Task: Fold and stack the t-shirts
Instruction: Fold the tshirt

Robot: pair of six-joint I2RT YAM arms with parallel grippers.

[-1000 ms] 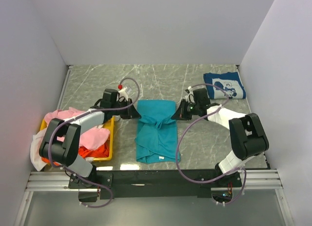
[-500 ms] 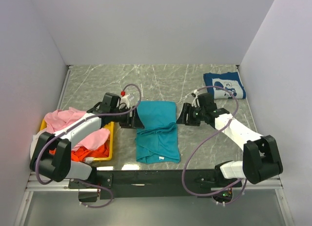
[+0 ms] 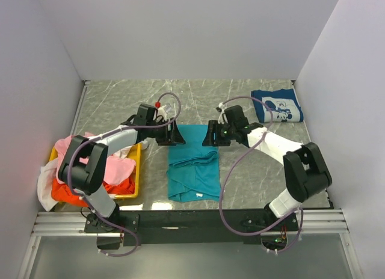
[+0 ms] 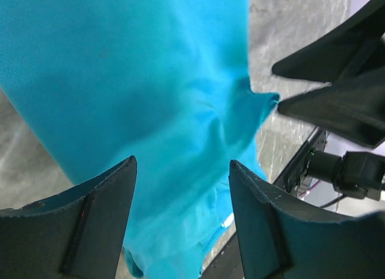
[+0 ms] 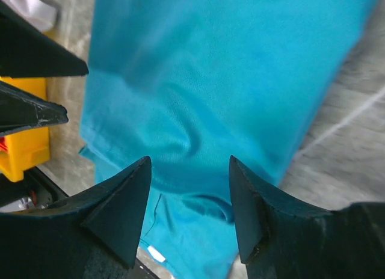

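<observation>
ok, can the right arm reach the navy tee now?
Probably yes: navy tee lies uncovered beside that arm; right gripper, over the teal tee, has open, empty jaws.

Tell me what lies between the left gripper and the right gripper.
Only the far end of the teal t-shirt lies between the left gripper and the right gripper; the top external view shows it.

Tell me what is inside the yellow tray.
A heap of cloth fills the yellow tray: a pink t-shirt on top, an orange t-shirt beneath it, and a white t-shirt spilling over the left side. The tray's floor is covered.
</observation>
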